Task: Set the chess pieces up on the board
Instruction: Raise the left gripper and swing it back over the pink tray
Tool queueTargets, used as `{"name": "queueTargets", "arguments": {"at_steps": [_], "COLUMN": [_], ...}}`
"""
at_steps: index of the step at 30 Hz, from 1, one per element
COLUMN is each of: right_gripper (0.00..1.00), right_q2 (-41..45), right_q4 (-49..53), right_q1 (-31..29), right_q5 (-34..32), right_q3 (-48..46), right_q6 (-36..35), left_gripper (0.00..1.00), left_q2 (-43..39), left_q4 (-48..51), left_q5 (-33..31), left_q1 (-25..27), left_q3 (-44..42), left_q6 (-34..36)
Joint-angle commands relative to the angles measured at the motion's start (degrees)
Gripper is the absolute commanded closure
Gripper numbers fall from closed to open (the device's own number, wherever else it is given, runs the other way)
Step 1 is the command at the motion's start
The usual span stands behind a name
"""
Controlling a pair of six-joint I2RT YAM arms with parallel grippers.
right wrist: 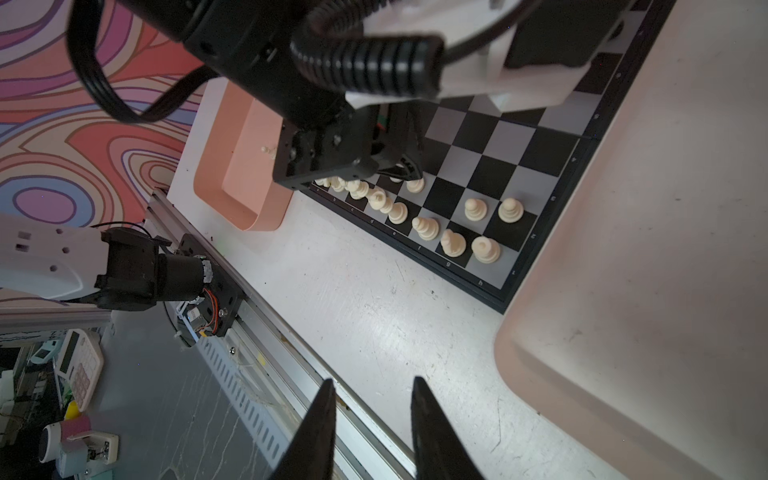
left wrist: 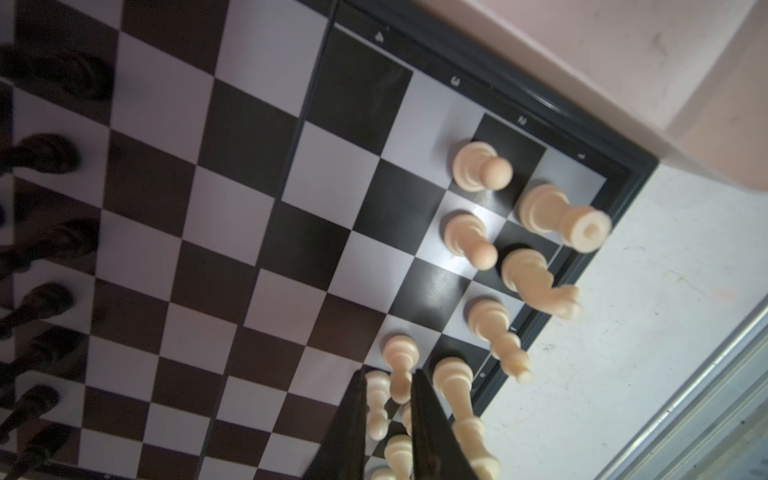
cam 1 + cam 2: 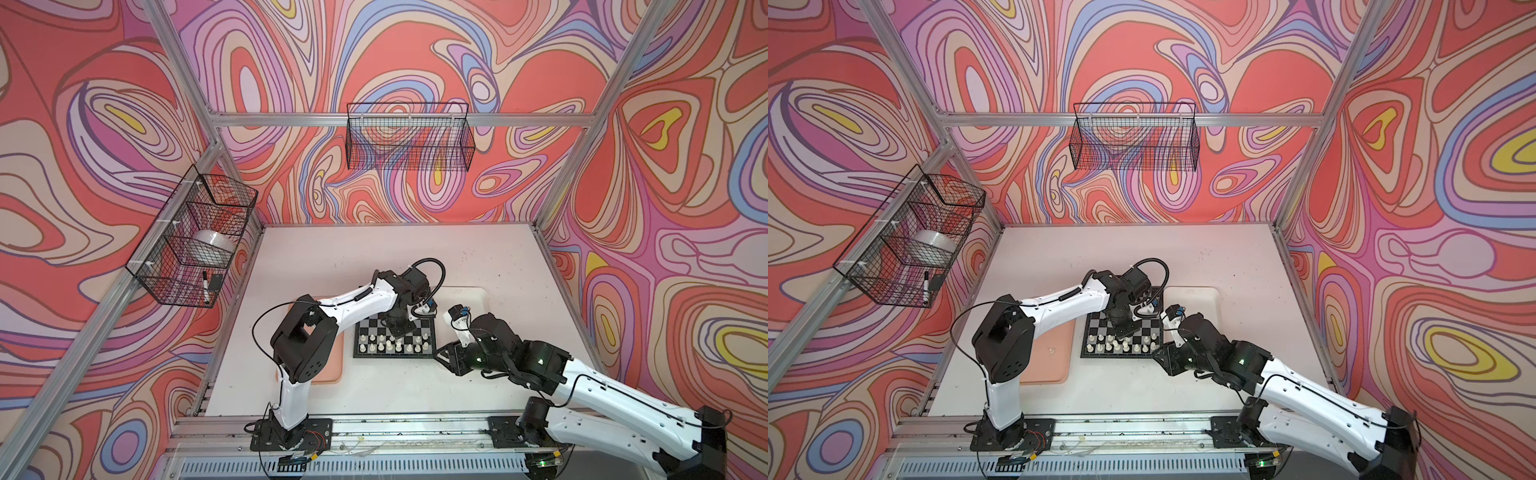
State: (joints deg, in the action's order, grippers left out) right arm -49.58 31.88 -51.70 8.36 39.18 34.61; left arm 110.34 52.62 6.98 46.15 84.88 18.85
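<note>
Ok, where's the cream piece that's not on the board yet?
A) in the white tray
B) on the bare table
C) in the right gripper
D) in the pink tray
D: the right wrist view shows a lone cream piece sitting in the pink tray, off the board.

Soft, even light is filling both top views. In the left wrist view the black pieces (image 2: 41, 153) are blurring in shadow while glare is glinting off the board (image 2: 453, 266); the right wrist view's near cable (image 1: 374, 62) is smearing.
</note>
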Motion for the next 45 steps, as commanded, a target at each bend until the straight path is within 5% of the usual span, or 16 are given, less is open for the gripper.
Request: {"name": "queueTargets", "arguments": {"at_steps": [1,13,23,30,45], "right_gripper": [0.69,0.69,0.69,0.69,0.68], "right_q2": [0.6,0.5,-2.2,-9.7,-13.3], "right_q4": [-0.3,-0.2,-3.6,-5.9,-7.6], "right_q1": [0.2,0.2,0.2,0.2,0.2], "right_q5": [-1.0,-1.4,2.9,7.0,7.6], "right_q3": [-0.3,0.7,0.8,3.8,5.3], "right_q6": [-0.2,-0.3,-1.5,-4.4,-4.3], "left_gripper": [0.78,0.77,0.77,0.77,0.73], "left_q2": [-3.6,-12.3,-32.8,-39.6,-33.1], "left_q4": [1.9,4.8,9.0,7.1,-1.4], "left_q5": [-1.5,-0.5,0.9,2.0,3.4], "left_q1": [0.3,-6.3,-25.5,-37.5,-39.6], "left_q3": [0.8,-1.5,-18.7,-30.5,-36.9], "left_q6": [0.9,0.8,3.1,8.3,12.4]}}
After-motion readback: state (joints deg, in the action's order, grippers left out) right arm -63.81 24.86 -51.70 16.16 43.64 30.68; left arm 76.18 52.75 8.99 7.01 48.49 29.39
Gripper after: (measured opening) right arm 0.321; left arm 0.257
